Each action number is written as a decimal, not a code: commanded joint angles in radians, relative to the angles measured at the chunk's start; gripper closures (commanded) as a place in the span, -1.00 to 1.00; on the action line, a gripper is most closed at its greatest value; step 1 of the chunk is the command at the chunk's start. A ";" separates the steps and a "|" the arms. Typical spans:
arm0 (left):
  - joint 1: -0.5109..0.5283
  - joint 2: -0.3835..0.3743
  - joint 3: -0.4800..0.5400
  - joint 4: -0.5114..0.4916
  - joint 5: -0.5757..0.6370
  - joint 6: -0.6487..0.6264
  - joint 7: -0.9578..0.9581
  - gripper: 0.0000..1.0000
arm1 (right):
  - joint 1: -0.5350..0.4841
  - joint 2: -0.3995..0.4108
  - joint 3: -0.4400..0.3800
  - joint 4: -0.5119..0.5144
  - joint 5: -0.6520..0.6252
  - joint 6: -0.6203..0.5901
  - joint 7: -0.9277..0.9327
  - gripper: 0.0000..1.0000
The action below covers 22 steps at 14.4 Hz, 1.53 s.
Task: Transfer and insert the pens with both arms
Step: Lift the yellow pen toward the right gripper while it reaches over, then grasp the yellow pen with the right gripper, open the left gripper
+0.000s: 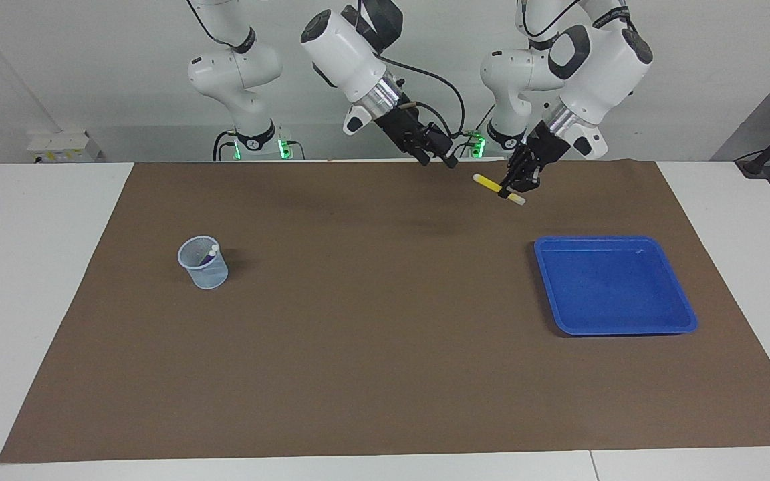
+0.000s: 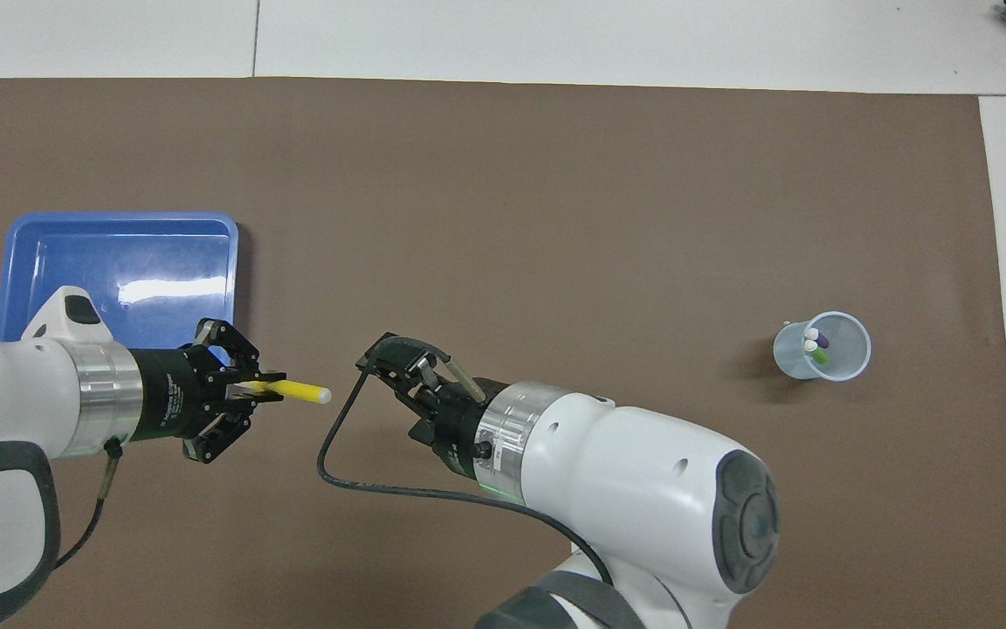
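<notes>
Left gripper (image 1: 514, 189) up over the brown mat (image 1: 385, 347), fingers clamped on yellow pen (image 1: 490, 184) near its middle; pen roughly level, pale cap end sticking out past the fingers toward the right gripper (image 1: 444, 159). Right gripper's fingers spread wide, holding nothing, just short of the pen tip. Purple pen (image 2: 820, 337) and green pen (image 2: 817, 354) stand in the clear cup (image 1: 204, 263). Blue tray (image 1: 615, 324) sits on the brown mat, off to the side of the left fingers.

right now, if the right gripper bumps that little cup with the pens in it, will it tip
Probably. The cup looks thin, translucent and light, so a nudge would likely slide or topple it. The purple pen and green pen lean against one wall, which may favour tipping that way.
</notes>
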State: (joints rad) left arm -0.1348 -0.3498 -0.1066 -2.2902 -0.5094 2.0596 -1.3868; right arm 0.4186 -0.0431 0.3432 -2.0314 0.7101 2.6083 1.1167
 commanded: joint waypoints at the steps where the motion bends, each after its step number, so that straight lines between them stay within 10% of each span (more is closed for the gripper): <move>1: -0.029 -0.060 0.013 -0.064 -0.041 0.033 -0.060 1.00 | 0.044 0.048 -0.001 0.007 0.028 0.088 0.000 -1.00; 12: -0.057 -0.123 0.011 -0.109 -0.090 0.011 -0.083 1.00 | 0.135 0.089 -0.001 0.007 0.028 0.168 0.002 -0.78; 18: -0.058 -0.126 0.011 -0.109 -0.095 -0.012 -0.083 1.00 | 0.137 0.089 -0.003 0.005 0.028 0.168 -0.011 0.19; 22: -0.057 -0.127 0.013 -0.109 -0.095 -0.013 -0.083 1.00 | 0.129 0.089 -0.003 0.002 0.029 0.168 -0.015 0.35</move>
State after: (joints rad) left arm -0.1773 -0.4376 -0.1022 -2.3688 -0.5863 2.0569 -1.4588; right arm 0.5500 0.0403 0.3410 -2.0321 0.7134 2.7540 1.1167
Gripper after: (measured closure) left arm 0.833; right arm 0.700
